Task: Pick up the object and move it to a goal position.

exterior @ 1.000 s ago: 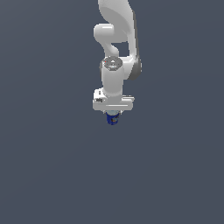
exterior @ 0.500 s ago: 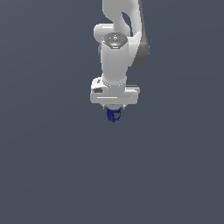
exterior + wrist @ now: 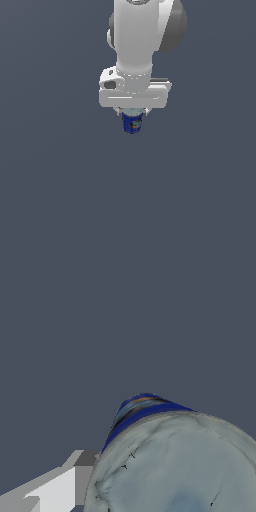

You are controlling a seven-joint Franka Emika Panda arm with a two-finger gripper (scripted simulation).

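A: Where do we stand with the can (image 3: 132, 122)?

B: We see it just above the middle of the exterior frame, hanging upright right under the tool (image 3: 132, 111). Its pale top sits tucked up between the fingers, and most of the blue body sticks out below them. In the wrist view the can (image 3: 175, 466) fills the lower right, so it sits very close to the camera.

A: So the tool has it?

B: We judge the tool is closed on the can, pinching it near the top; nothing else seems to support it. The fingers themselves are mostly hidden under the white body.

A: What worries us from here?

B: The grip is high on the can. With so much of it hanging below, a quick swing or a sudden stop could make it tilt or slide out between the pads. A round side gives little contact too, so it may twist.

A: And the goal?

B: We see no marker for it in either view, so we cannot tell how far there is to go.
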